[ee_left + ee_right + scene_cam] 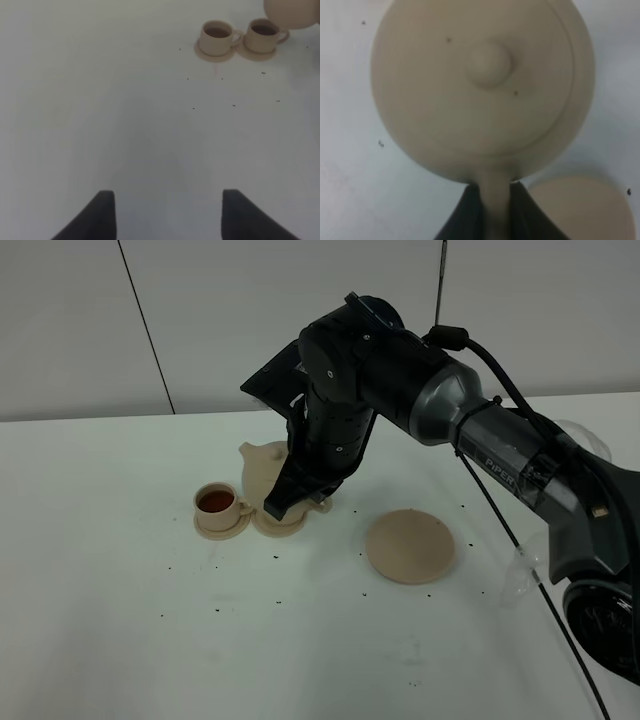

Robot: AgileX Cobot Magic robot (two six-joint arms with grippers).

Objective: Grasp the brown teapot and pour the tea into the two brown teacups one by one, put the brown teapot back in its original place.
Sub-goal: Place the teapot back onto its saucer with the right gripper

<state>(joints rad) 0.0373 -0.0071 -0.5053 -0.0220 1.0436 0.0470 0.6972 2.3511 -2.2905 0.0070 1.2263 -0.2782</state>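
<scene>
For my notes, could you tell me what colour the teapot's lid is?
Plain beige-tan lid, clearest in the right wrist view.

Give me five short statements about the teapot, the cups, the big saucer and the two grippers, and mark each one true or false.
1. The right gripper is shut on the brown teapot's handle. True.
2. The brown teapot stands on the wide saucer. False: that saucer is bare, and the pot is held up by the two teacups.
3. Both teacups hold dark tea. True.
4. The left gripper holds a teacup. False: its jaws stand open over bare table, well away from the cups.
5. The teapot's lid is off. False: the knobbed lid sits on the pot.
</scene>
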